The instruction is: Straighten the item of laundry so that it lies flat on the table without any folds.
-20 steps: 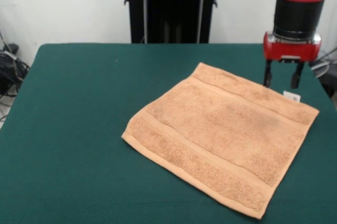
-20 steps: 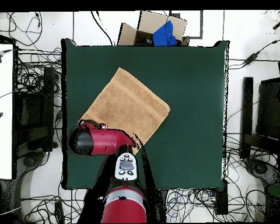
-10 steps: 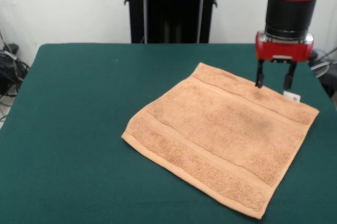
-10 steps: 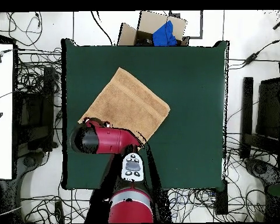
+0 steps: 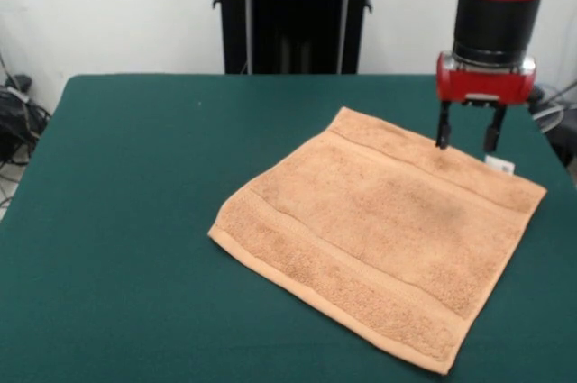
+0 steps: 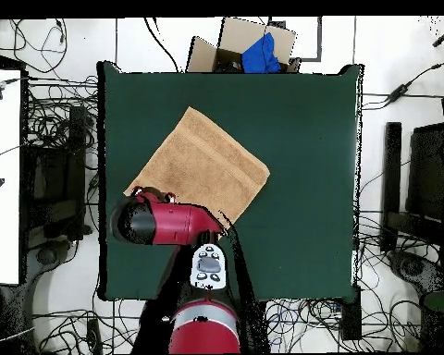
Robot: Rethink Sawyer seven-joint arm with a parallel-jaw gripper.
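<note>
The tool [image 5: 467,138], fingers apart and holding nothing, is hovering over the far right edge of the towel [image 5: 383,234], lying flat on the worktop [image 5: 126,185].

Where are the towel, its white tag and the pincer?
towel [image 5: 379,234]: front view, centre of the cloth.
white tag [image 5: 499,165]: front view, at the towel's far edge.
pincer [image 5: 467,138]: front view, between its open fingertips.

Dark green table [image 5: 117,221] with an orange-tan towel [image 5: 379,230] spread flat on it.
</note>
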